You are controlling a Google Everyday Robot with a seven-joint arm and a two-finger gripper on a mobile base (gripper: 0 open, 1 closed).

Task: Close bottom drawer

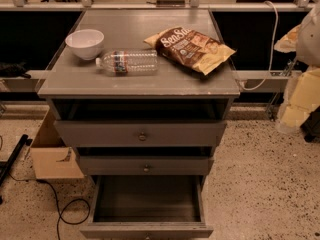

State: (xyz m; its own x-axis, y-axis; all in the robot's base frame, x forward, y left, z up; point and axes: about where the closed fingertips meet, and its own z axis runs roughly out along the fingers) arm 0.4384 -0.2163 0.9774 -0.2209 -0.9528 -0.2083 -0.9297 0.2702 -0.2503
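Three grey drawers down the front of the cabinet [140,84]. Lowest of them, the bottom drawer [147,199], pulled far out from the cabinet, plain grey box interior in full view. Middle drawer [145,165] and top drawer [141,133] each out slightly. On the cabinet top: white bowl [84,43] at left, clear water bottle [127,62] lying on its side at centre, brown-and-yellow snack bag [192,49] at right. Well off the cabinet's right side, gripper [292,114], pale and indistinct; fully open.
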